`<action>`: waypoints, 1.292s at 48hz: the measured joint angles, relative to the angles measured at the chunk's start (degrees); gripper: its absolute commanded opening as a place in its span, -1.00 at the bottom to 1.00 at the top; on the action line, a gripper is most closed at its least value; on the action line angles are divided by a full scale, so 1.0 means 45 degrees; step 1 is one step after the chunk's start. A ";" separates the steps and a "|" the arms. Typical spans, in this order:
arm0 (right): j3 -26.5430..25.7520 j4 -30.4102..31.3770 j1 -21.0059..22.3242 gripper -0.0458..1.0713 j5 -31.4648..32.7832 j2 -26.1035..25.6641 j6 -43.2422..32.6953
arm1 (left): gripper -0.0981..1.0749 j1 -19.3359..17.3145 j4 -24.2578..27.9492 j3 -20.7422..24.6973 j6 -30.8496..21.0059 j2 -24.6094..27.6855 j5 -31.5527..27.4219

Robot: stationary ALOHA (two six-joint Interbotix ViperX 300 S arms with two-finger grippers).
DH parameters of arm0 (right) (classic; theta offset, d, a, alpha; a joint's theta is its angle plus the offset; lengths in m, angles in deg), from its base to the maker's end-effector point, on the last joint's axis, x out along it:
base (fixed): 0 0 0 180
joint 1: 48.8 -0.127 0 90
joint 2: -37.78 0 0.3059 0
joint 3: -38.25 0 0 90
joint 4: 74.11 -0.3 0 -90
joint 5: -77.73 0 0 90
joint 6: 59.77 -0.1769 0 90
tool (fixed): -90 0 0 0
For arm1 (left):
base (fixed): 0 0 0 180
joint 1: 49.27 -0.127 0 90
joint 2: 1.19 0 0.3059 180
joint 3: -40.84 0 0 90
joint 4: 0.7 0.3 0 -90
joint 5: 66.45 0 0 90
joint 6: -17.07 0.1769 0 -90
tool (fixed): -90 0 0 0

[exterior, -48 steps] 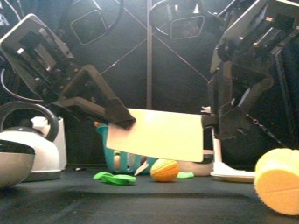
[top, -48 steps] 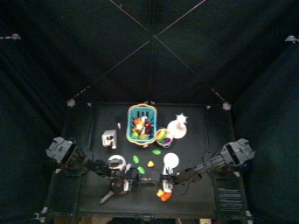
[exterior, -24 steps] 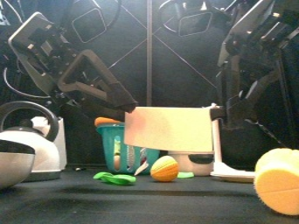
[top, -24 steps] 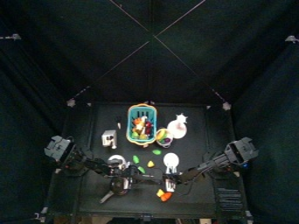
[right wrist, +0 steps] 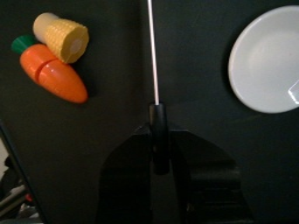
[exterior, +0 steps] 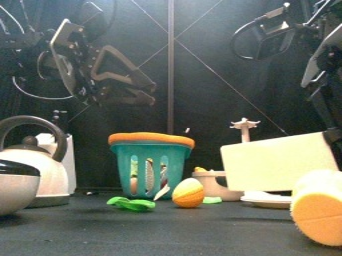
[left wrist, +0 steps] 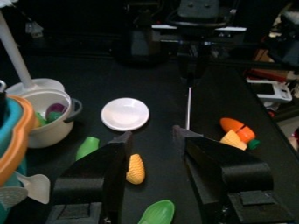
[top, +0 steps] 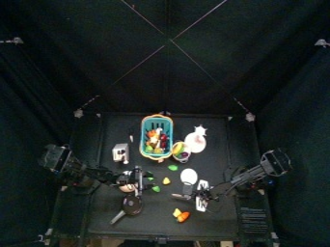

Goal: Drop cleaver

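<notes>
The cleaver (exterior: 274, 160), a broad cream blade, hangs low at the right in the front view, just above the table. My right gripper (right wrist: 156, 118) is shut on its black handle; the right wrist view shows the blade edge-on as a thin line (right wrist: 152, 52). My left gripper (left wrist: 152, 140) is open and empty. It has drawn back to the upper left in the front view (exterior: 131, 92). The left wrist view shows the cleaver's thin edge (left wrist: 188, 92) ahead of the left jaws, apart from them.
A white plate (right wrist: 267, 59) lies beside the blade, and a toy carrot (right wrist: 52, 74) and corn slice (right wrist: 61, 35) on its other side. A teal basket (exterior: 150, 165) stands at the back, behind green pods (exterior: 131, 204) and a yellow piece (exterior: 318, 207), with a white kettle at the left in the front view.
The left gripper has let go of the blade's edge and pulled away to the left. The right gripper has carried the cleaver to the right and lower.
</notes>
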 measured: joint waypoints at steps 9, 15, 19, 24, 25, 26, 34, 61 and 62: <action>0.1230 -0.0508 0.0117 -0.04 -0.1523 -0.0625 0.0000 | 0.54 -0.0020 0.0000 -0.0723 0.0000 -0.1152 0.0176; 0.1660 -0.0684 0.0371 0.19 -0.2031 -0.0645 0.0000 | 0.54 -0.0020 -0.0098 -0.1035 -0.0020 -0.1738 0.0254; 0.1699 -0.0703 0.0410 0.35 -0.2090 -0.0664 0.0000 | 0.54 -0.0020 -0.0156 -0.1074 -0.0039 -0.1973 0.0273; 0.1719 -0.0684 0.0449 0.56 -0.2109 -0.0664 -0.0020 | 0.54 -0.0020 -0.0156 -0.1074 -0.0039 -0.2051 0.0293; 0.1719 -0.0684 0.0449 0.59 -0.2109 -0.0664 -0.0020 | 0.54 -0.0020 -0.0156 -0.1074 -0.0039 -0.2051 0.0293; 0.1719 -0.0684 0.0449 0.63 -0.2109 -0.0645 0.0000 | 0.54 -0.0020 -0.0156 -0.1074 -0.0039 -0.2051 0.0293; 0.1699 -0.0566 0.0488 0.73 -0.2129 -0.0664 0.0020 | 0.54 -0.0020 -0.0156 -0.1074 -0.0039 -0.2031 0.0293; 0.1387 0.1035 0.0820 0.73 -0.2129 -0.0684 0.0020 | 0.54 0.0000 -0.0137 -0.1133 -0.0039 -0.2031 0.0293; 0.1309 0.1172 0.0859 0.73 -0.2129 -0.0684 0.0020 | 0.54 0.0000 -0.0137 -0.1133 -0.0039 -0.2031 0.0293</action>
